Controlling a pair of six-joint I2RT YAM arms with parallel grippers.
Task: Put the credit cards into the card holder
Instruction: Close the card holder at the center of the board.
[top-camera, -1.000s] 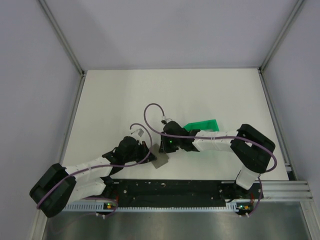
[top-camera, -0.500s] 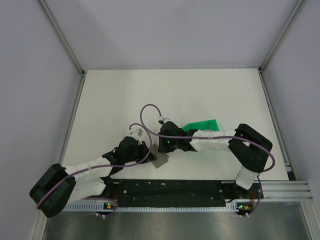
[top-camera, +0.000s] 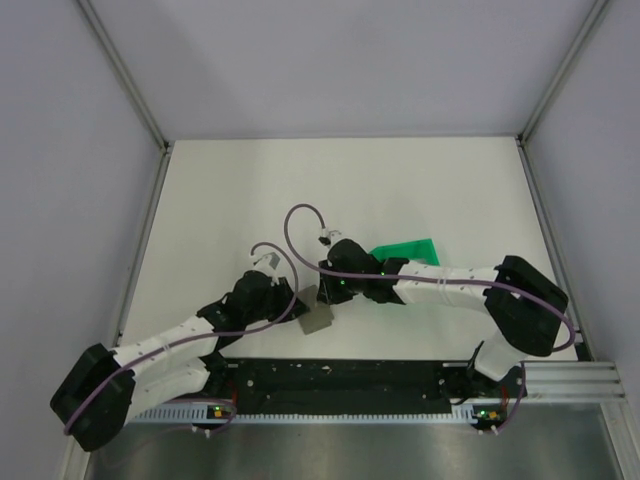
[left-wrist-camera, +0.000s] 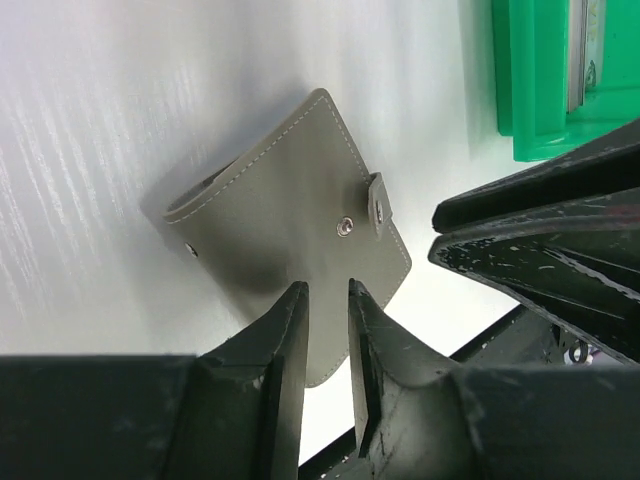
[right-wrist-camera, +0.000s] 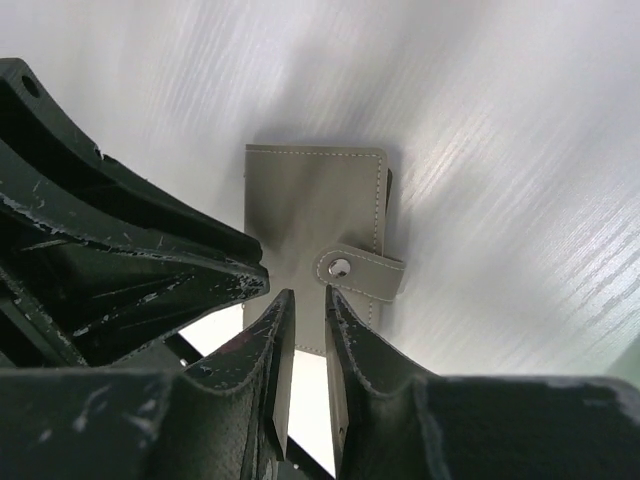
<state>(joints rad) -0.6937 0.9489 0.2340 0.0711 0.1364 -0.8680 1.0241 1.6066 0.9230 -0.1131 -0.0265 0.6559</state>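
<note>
You're at the open-the-holder step, by my read. The card holder (top-camera: 318, 322) lies flat on the table (top-camera: 240, 200) by the near edge, about centre. It's shut, w/ its snap strap (right-wrist-camera: 362, 272) unbuttoned.

- **Left gripper** (left-wrist-camera: 326, 292): at the holder's left edge, fingers only a slit apart, nothing btwn them. Touching or just above, can't tell.
- **Right gripper** (right-wrist-camera: 308, 296): at the holder's far edge, same narrow gap, empty.

Next you'll prob. need one side to pin the holder & the other to get a fingertip under the cover and lift it. It's a thin flap, so go low & shallow. Only then fetch a card.

The green frame (top-camera: 405, 250) sits to the far right, apart from the holder.

Hard to make out:
- Left wrist view shows a grey sliver in the frame, prob. a credit card (left-wrist-camera: 582, 50), cut off at the top edge, so no card count.
- Whether anything's already inside the holder, can't tell.
- In the top view the wrists hide both sets of fingertips.
</note>
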